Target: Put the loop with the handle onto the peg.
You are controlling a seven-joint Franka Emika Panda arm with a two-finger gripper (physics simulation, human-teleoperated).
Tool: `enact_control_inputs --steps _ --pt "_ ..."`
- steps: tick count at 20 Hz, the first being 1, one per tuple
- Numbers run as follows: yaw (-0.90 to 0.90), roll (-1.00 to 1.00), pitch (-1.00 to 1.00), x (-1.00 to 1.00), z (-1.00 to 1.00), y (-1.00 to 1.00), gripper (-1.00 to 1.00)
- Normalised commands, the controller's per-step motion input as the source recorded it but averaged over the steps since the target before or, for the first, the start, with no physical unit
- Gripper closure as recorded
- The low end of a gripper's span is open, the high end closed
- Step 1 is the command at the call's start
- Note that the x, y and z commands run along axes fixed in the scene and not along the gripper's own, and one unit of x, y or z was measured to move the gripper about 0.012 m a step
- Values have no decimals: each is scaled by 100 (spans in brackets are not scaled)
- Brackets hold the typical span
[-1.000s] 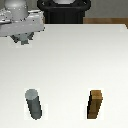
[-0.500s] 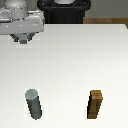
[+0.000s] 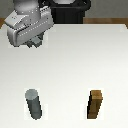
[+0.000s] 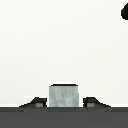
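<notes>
The peg (image 3: 33, 104), a short upright dull-grey cylinder, stands on the white table near the front at the exterior view's left. My gripper (image 3: 35, 44) hangs over the back of the table on the same side, well behind the peg and above the table. In the wrist view a grey metal-looking piece (image 4: 64, 94), the stub handle of the loop with the handle, sits between my two dark fingertips (image 4: 37, 103), which close against its sides. The ring part is hidden by my hand in both views.
A brown wooden block (image 3: 95, 105) stands upright to the exterior view's right of the peg. The robot's black base (image 3: 65, 10) sits at the table's back edge. A dark shape (image 4: 124, 10) shows at the wrist view's corner. The table (image 3: 75, 65) is white.
The arm has moved and the gripper has turned, but the peg and block have not moved.
</notes>
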Motion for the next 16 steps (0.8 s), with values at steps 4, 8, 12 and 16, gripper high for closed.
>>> enact_control_inputs --steps 4,8,12,16 --pt "100 0 0 0 0 0 100" --pt "100 0 0 0 0 0 100" --pt "100 0 0 0 0 0 100" --pt "25 0 0 75 0 0 100"
